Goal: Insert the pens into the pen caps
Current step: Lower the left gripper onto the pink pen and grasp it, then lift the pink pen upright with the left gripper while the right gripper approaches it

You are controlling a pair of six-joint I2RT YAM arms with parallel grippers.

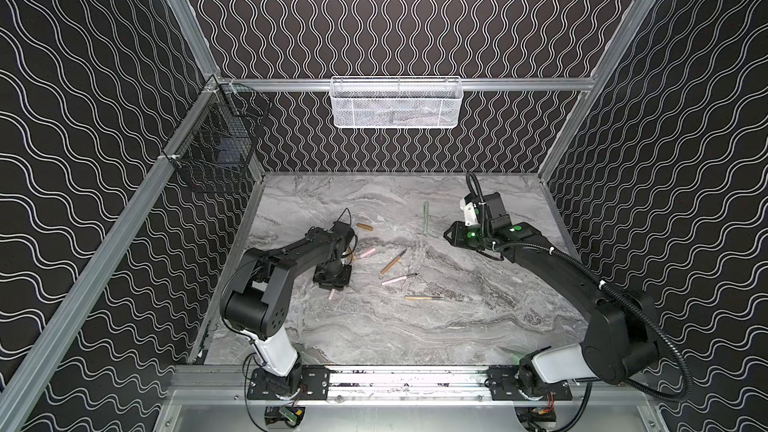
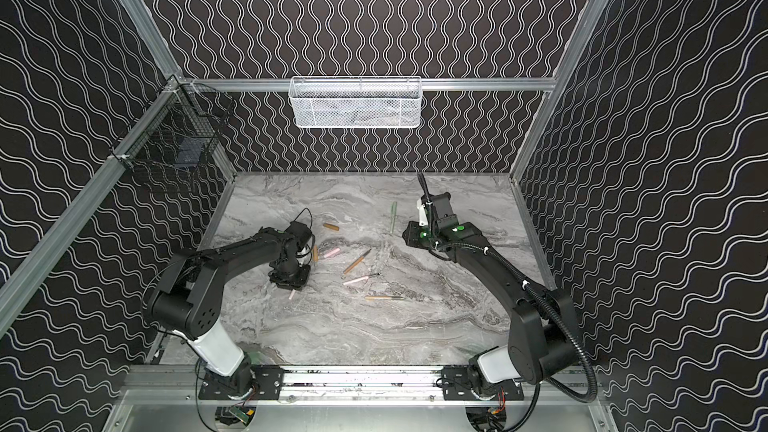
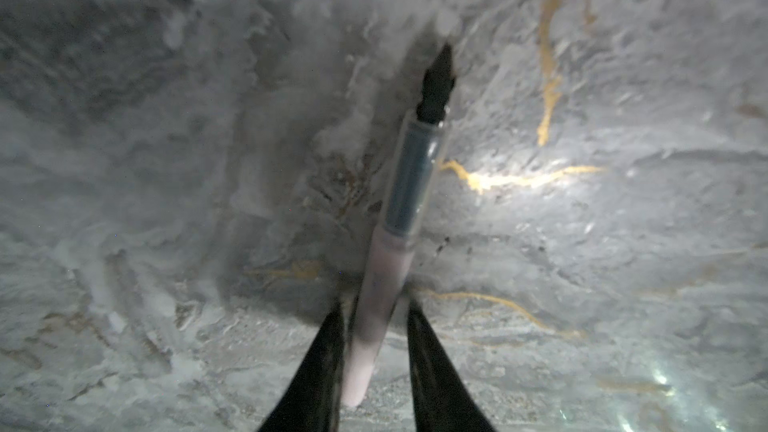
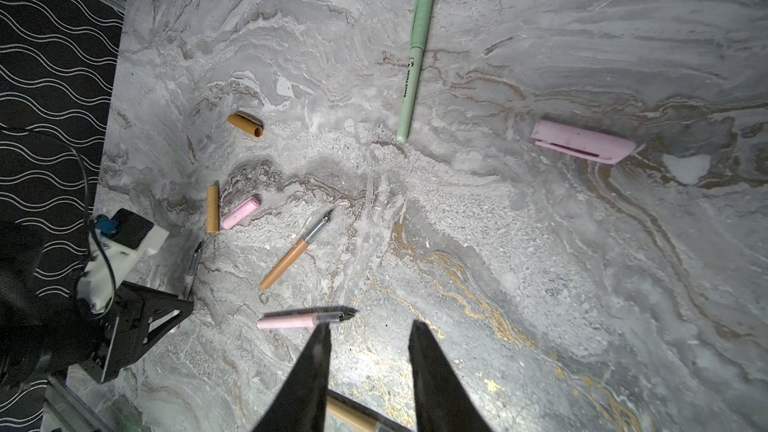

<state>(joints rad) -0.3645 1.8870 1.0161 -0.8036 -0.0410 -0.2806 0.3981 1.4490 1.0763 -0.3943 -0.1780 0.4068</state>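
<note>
- A grey marble-patterned tabletop point(image 1: 457, 326) sits inside black walls point(image 1: 395, 14) printed with white wavy lines and edged by an aluminium frame point(image 1: 519, 84). A white mesh basket point(image 1: 395, 103) hangs on the back rail and a black wire basket point(image 1: 216, 147) on the left rail, both clear of the work.
- The left gripper point(image 3: 374, 305) is down at the table, its fingers straddling the rear part of a pale pink pen point(image 3: 386, 268). The pen lies flat with its dark tip pointing away from the wrist.
- The fingers stand narrow, just beside the barrel. I cannot tell whether they pinch it yet.
- Taking the barrel from the back probably leaves the tip end free to enter a cap.
- The right gripper point(image 4: 369, 326) hangs over the back right of the table, fingers apart with nothing between them. It is likely placed to fetch a cap.
- A pink cap point(image 4: 241, 211) lies just beside a tan cap point(image 4: 212, 207), perhaps touching it, near the left arm.
- A far tan cap point(image 4: 245, 125) lies further back.
- A second pink cap point(image 4: 582, 141) lies well apart on the right arm's side and shows only in the right wrist view.
- The green pen point(image 4: 411, 60) at back centre already wears its cap, so one of the five looks done.
- Three uncapped pens lie mid-table: a tan pen point(image 4: 291, 259), a second pink pen point(image 4: 303, 320) and another tan pen point(image 1: 424, 297).
</note>
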